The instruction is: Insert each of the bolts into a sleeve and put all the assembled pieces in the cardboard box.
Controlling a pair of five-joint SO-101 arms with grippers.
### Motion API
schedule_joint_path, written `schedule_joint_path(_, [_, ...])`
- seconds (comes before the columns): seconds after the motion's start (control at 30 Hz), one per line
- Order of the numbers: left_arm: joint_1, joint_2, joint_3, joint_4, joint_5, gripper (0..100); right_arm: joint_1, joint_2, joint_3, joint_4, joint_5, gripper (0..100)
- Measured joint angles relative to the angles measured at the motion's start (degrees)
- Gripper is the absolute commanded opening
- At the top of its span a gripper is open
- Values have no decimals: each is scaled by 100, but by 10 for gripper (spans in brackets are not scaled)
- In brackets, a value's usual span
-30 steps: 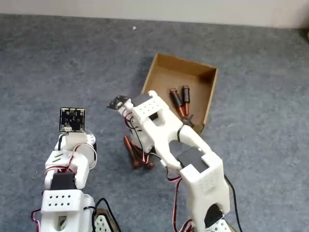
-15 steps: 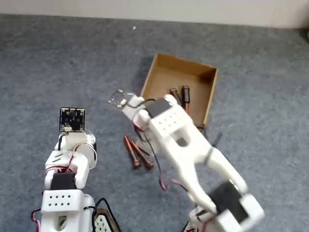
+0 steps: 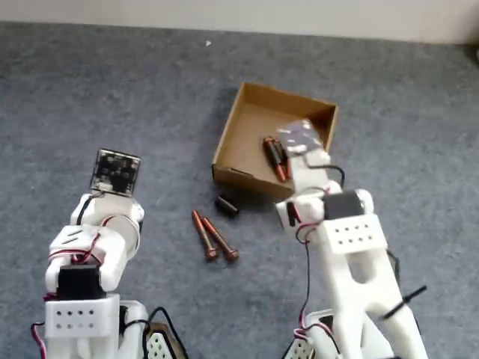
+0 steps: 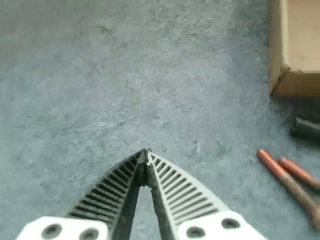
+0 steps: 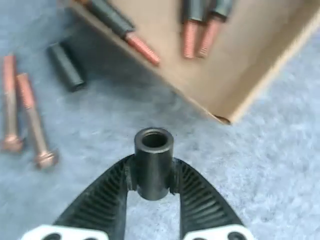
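Holding a black sleeve (image 5: 153,150) upright in the right end effector (image 5: 153,169) by the cardboard box's (image 3: 239,176) near right corner, with the left end effector (image 4: 146,156) pinched shut, empty. Could drop in bolt-less, or tilt in the pinch and jam against the loose bolts (image 3: 203,235) left of it.

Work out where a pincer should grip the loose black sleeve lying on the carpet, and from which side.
Grip the loose sleeve midway along its body, coming down from above and closing across its round sides. It lies flat on the carpet, apart from the cardboard box and bolts, so both flanks look clear.
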Motion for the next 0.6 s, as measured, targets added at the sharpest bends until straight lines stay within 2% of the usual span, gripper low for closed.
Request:
schedule_joint_path(0.13, [457, 0, -378, 747, -598, 8, 299, -281, 677, -738, -510, 6])
schedule_joint_path(0.27, [985, 0, -484, 1196, -1204, 8, 888, -378, 862, -1125, -958, 6])
schedule_joint_path(0.47, [1644, 88, -484, 1275, -1864, 8, 1609, -387, 888, -1459, -1240, 6])
schedule_joint_path(0.6, [2101, 818, -510, 1275, -2277, 8, 1881, -387, 888, -1486, -1407, 6])
